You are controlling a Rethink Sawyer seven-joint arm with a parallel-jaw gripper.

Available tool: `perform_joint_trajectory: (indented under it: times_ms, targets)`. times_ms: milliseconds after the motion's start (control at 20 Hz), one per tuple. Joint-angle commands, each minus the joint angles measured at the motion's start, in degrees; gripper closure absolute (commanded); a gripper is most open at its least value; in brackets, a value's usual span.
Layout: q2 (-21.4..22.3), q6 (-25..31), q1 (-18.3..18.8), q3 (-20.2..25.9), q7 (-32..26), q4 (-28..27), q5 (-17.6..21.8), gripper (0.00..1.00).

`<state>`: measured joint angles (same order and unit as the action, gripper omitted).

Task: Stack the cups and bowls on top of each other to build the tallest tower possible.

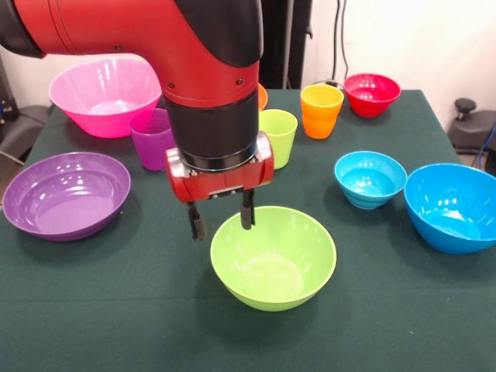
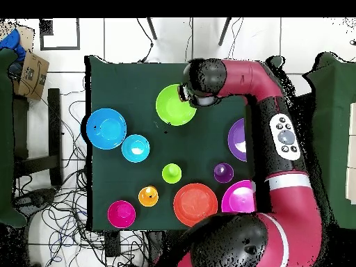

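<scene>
The gripper (image 1: 221, 220) hangs with its jaws spread astride the upper-left rim of the lime green bowl (image 1: 273, 258), at the centre of the front view on the green counter (image 1: 139, 310). Just behind it stand the purple cup (image 1: 151, 138) and lime green cup (image 1: 280, 136), the orange cup (image 1: 321, 109) farther right. Around lie the shallow purple bowl (image 1: 66, 194) at left, the big pink bowl (image 1: 105, 94) upper left, the small red bowl (image 1: 372, 94) upper right, and the small light blue bowl (image 1: 370, 178) and big blue bowl (image 1: 453, 206) at right.
</scene>
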<state>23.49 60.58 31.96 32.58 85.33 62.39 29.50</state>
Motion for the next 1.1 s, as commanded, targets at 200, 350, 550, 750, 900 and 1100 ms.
perform_joint_trajectory:
  times_ms: [200,350,550,750,900,1100]
  targets:
    - [-0.4,-6.6,2.1,-2.8,-5.0,4.1,3.7,0.0]
    - [0.3,-6.8,2.1,-3.6,-3.6,4.7,3.6,0.0]
    - [1.2,-6.8,1.8,-5.5,-0.6,5.3,3.5,0.0]
    - [2.2,-8.6,1.5,-6.7,1.2,7.0,3.3,0.0]
    - [2.7,-9.9,1.4,-7.4,2.0,8.4,3.0,0.0]
    - [4.0,-10.8,0.9,-8.4,3.0,10.1,2.6,0.0]
